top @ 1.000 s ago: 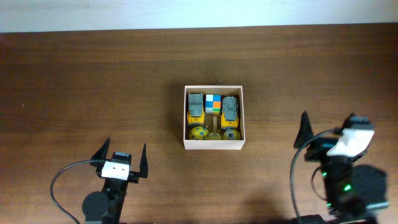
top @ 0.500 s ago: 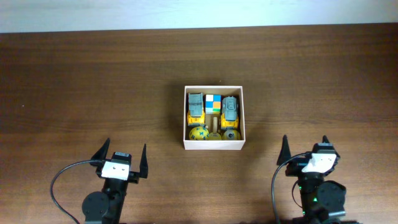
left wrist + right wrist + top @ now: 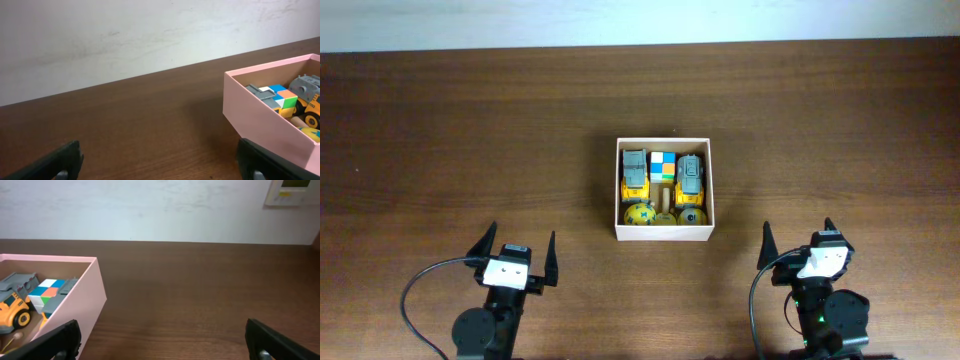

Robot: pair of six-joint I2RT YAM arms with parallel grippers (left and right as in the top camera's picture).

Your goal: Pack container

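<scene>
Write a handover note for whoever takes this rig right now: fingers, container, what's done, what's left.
Left gripper: fingers open, empty, raised at the front, left of the container.
Right gripper: fingers open, empty, at the front, right of it.
Container: upright at the middle of the table, holding two yellow trucks, a colour cube and two balls.
Done: every toy in view is inside; none shows outside it.
Left: probably only a final check; no lid in view.

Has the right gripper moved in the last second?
Yes. The right gripper has drawn back down-frame and leftward, ending nearer the container and its near right corner.
</scene>
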